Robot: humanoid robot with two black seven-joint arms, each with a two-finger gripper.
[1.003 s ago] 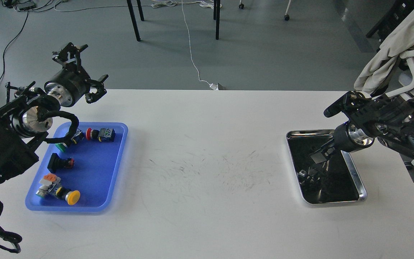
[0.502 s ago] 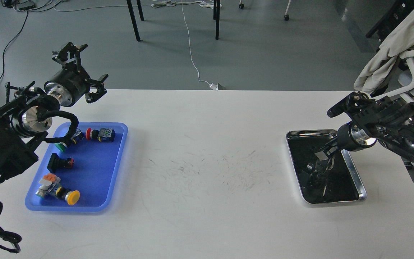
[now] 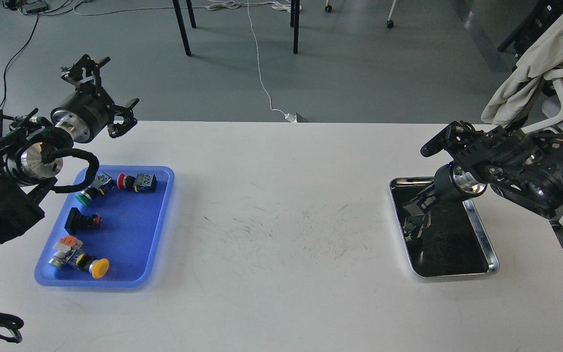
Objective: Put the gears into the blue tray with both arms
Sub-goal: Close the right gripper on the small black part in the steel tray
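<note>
1. since a second ago the right gripper (image 3: pixel 416 208) has swung toward 9 o'clock across the silver tray (image 3: pixel 487 242); the left gripper (image 3: pixel 99 100) has lifted slightly.
2. right gripper is dark against the tray's dark bottom; i cannot tell how open it is or what it holds.
3. left gripper spread wide, holding nothing, at 12 o'clock of the blue tray (image 3: pixel 162 215).
4. blue tray holds push-button switches (image 3: pixel 137 182); gears cannot be made out.

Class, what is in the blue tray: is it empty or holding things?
Holding things. The blue tray has four coloured push-button switches lying on its floor. No gears can be made out in it.
</note>
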